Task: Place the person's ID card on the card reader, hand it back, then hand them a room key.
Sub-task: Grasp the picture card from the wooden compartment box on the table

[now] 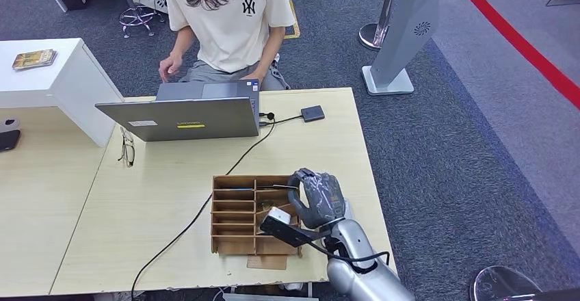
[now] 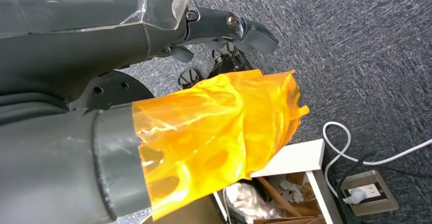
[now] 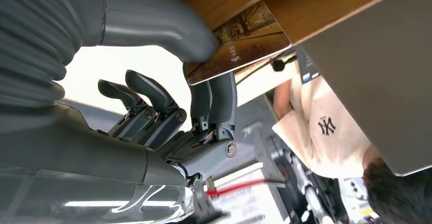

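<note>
Grey right hand (image 3: 168, 76) pinches a room key (image 3: 239, 40) at the wooden organizer (image 1: 239, 212), thumb above, fingers beneath.

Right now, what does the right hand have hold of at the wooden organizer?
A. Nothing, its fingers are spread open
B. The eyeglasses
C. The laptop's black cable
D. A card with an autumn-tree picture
D. In the right wrist view the right hand pinches a card printed with autumn trees between thumb and fingers, at the wooden organizer on the table.
</note>
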You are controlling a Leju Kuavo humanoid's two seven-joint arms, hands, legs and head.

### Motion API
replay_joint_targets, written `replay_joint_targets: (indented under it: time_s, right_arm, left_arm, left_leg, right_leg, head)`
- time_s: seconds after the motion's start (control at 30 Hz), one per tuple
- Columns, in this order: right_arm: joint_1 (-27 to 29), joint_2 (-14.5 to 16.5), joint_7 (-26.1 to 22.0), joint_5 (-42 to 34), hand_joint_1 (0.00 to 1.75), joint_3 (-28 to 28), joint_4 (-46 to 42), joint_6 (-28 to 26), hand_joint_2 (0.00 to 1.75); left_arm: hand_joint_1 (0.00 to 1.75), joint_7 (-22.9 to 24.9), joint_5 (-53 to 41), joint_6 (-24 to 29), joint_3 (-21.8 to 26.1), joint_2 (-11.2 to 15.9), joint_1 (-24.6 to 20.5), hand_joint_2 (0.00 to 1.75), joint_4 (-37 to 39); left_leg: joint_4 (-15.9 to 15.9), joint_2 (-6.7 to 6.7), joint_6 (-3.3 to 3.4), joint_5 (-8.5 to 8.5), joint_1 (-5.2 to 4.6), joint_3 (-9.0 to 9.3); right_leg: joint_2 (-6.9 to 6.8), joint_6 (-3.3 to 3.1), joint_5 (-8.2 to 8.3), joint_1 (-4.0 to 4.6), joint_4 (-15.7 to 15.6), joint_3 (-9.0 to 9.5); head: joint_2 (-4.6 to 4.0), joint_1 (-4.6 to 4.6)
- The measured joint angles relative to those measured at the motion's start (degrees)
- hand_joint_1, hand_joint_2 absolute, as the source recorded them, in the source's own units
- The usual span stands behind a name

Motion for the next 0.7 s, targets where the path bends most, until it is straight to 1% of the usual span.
replay_joint_targets:
  time_s: [0.1, 0.3, 0.6, 0.7]
  right_arm:
    - [0.39, 0.01, -2.8, -5.38, 1.75, -0.69, -0.94, 1.08, 1.75]
    - [1.21, 0.03, -5.25, -10.09, 1.75, -1.79, -3.07, 2.05, 1.75]
    - [3.18, 0.6, -12.73, -30.35, 1.75, -4.88, -13.04, 3.45, 1.75]
    - [3.54, 0.75, -13.92, -33.98, 1.75, -5.82, -15.8, 3.85, 1.75]
  left_arm:
    - [0.0, -0.22, 0.11, -0.13, 0.02, 0.0, 0.0, 0.0, 0.0]
    - [0.0, -0.67, 0.18, -0.49, 0.04, 0.0, -0.01, 0.0, 0.01]
    - [0.0, -2.97, 0.45, -1.47, 0.47, -0.02, -0.07, 0.0, 0.28]
    - [0.0, -3.34, 0.42, -1.74, 0.87, -0.02, -0.07, 0.0, 0.58]
  left_leg:
    - [0.0, 0.0, 0.0, 0.0, 0.0, 0.0]
    - [0.0, 0.0, 0.0, 0.0, 0.0, -0.01]
    - [0.0, 0.02, 0.0, 0.0, 0.0, 0.01]
    - [0.0, 0.02, 0.0, 0.0, 0.0, 0.02]
  right_leg:
    - [0.0, 0.0, 0.0, 0.0, 0.0, 0.0]
    - [0.0, 0.0, 0.0, 0.0, 0.0, -0.01]
    - [0.01, 0.0, 0.0, 0.0, -0.01, -0.01]
    - [0.02, 0.0, 0.0, 0.0, -0.01, -0.01]
  head:
    - [0.0, -0.01]
    - [0.0, -0.01]
    - [0.0, 0.0]
    - [0.0, 0.01]
